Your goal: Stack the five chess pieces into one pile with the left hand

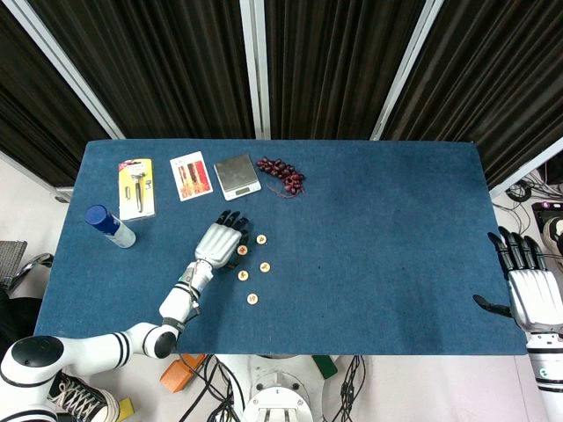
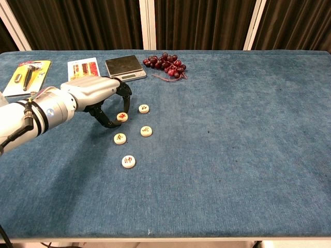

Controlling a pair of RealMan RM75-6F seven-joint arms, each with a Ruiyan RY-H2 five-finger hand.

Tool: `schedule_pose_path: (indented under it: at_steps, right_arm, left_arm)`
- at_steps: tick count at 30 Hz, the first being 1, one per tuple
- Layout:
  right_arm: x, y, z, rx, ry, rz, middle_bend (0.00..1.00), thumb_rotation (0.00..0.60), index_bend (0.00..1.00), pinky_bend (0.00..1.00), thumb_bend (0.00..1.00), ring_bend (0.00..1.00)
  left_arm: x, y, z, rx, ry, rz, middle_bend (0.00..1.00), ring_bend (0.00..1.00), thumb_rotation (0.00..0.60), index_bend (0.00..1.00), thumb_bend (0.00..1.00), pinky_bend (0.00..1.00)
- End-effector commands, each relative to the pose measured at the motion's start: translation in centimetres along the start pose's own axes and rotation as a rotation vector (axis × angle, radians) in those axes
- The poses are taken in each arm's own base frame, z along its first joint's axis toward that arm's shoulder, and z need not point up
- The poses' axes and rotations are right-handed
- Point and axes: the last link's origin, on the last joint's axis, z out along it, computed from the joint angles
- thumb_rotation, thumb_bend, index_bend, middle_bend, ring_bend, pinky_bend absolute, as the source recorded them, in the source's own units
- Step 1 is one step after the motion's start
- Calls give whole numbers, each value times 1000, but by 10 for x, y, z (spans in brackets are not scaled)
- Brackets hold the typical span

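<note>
The left hand (image 2: 95,95) arches its spread, empty fingers around the nearest chess piece (image 2: 122,117), thumb just beside it, presumably to pinch it; the other loose discs lie just beyond.

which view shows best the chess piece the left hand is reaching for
The chest view. There the chess piece shows large, with its red mark, between the curled fingers of the left hand; whether they touch it is unclear. In the head view the same chess piece is a tiny disc at the edge of the left hand.
</note>
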Motion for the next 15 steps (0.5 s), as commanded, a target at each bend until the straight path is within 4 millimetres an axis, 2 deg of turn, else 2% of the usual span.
schedule_pose_path:
  at_steps: [1, 8, 15]
  right_arm:
    - [0, 0, 0, 0, 1, 1, 17, 600, 0, 69, 57, 0]
    - [-1, 2, -1, -4, -1, 4, 17, 600, 0, 69, 56, 0]
    - [1, 0, -1, 4, 6, -3, 17, 600, 0, 68, 56, 0]
  left_arm:
    - [0, 0, 0, 1, 2, -2, 125, 0, 600, 459, 349, 0]
    - [0, -1, 2, 4, 3, 12, 127, 0, 600, 528, 396, 0]
    - [24, 12, 14, -13, 37, -46, 131, 0, 600, 532, 401, 0]
